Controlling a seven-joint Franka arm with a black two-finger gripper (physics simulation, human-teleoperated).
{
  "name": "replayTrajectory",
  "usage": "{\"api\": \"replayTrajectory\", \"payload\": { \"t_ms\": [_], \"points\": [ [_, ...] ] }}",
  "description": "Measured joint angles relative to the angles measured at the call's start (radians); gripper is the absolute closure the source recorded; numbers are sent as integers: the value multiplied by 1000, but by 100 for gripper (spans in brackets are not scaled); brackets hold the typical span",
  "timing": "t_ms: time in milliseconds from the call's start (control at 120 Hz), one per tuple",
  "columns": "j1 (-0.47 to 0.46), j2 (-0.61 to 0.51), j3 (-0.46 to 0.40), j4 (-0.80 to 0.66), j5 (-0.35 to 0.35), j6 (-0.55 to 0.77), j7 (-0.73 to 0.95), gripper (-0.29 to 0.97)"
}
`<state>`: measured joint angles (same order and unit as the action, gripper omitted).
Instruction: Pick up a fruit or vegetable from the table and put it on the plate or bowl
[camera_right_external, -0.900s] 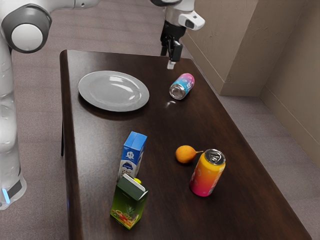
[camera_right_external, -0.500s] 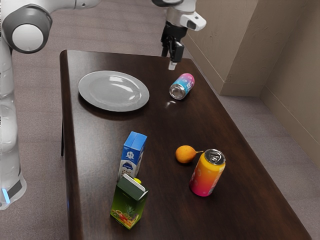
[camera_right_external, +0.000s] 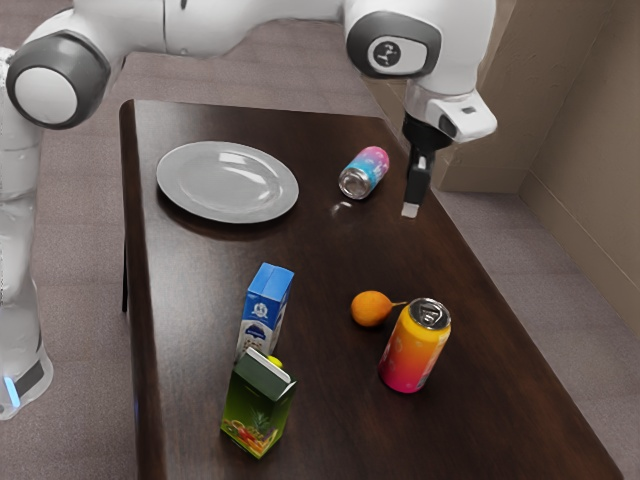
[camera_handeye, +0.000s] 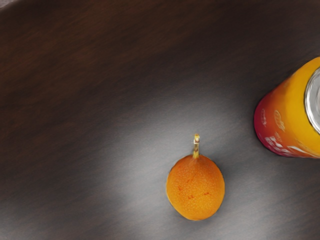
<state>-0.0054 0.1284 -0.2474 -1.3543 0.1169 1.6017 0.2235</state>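
Note:
A small orange fruit (camera_right_external: 371, 308) with a short stem lies on the dark wooden table (camera_right_external: 190, 290), near the exterior view's right side. In the wrist view the fruit (camera_handeye: 195, 186) sits just below my hand, stem pointing away. A grey plate (camera_right_external: 228, 181) rests at the table's far left, with nothing on it. My gripper (camera_right_external: 411, 205) hangs open above the table, to the right of a fallen can and well up from the fruit. It holds nothing.
A pink-blue can (camera_right_external: 363, 172) lies on its side near the plate. An upright orange-pink can (camera_right_external: 414, 345) stands right beside the fruit (camera_handeye: 295, 117). A blue carton (camera_right_external: 265, 310) and a green juice carton (camera_right_external: 258, 402) stand at the front left, a small yellow-green thing (camera_right_external: 275, 362) between them.
My arm has swung from the table's far edge toward the exterior view's right and nearer the fruit, and the gripper sits lower. Nothing on the table has moved.

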Motion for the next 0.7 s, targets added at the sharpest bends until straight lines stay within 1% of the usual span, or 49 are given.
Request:
{"api": "replayTrajectory", "payload": {
  "t_ms": [100,267,317,350,408,458,583,700],
  "points": [
    [24,21,-1,12,25,16,55,0],
    [15,34,-6,15,59,38,125,0],
    [14,44,-11,40,56,38,141,0],
    [12,72,-15,81,52,27,152,0],
    [13,198,-42,232,44,-23,168,0],
    [13,256,-58,294,33,-64,182,0],
    [19,310,-64,336,12,-149,212,0],
    [23,362,-51,342,7,-193,238,0]
  ]
}}
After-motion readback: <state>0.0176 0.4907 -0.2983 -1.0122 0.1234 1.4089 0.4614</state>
